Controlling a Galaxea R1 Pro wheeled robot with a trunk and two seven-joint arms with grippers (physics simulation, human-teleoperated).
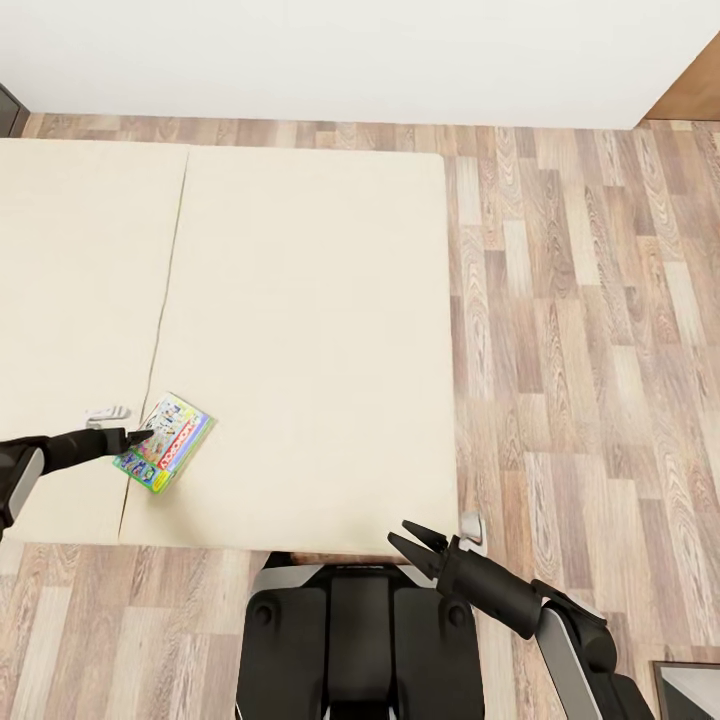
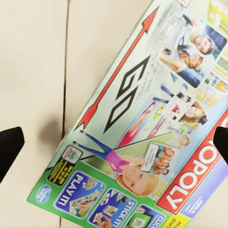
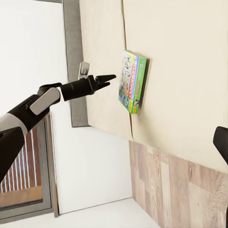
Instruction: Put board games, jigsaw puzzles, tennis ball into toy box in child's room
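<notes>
The green-and-blue "Monopoly" board game point(image 1: 165, 443) lies flat on the cream bed point(image 1: 300, 280), near the bed's front edge and beside a seam in the mattress. My left gripper point(image 1: 142, 436) hangs just over the box's left end, open and holding nothing. In the left wrist view the box lid point(image 2: 137, 128) spreads out between the two dark fingertips point(image 2: 9, 147). The right wrist view shows the left gripper point(image 3: 107, 78) a short gap away from the box point(image 3: 133, 80). My right gripper point(image 1: 412, 540) is open over the bed's front edge, to the right of my trunk.
Wood-plank floor point(image 1: 590, 330) runs along the bed's right side and in front of it. A white wall point(image 1: 350, 50) stands behind the bed, with a wooden door point(image 1: 695, 95) at the far right. A small grey bracket point(image 1: 108, 412) is part of the left gripper.
</notes>
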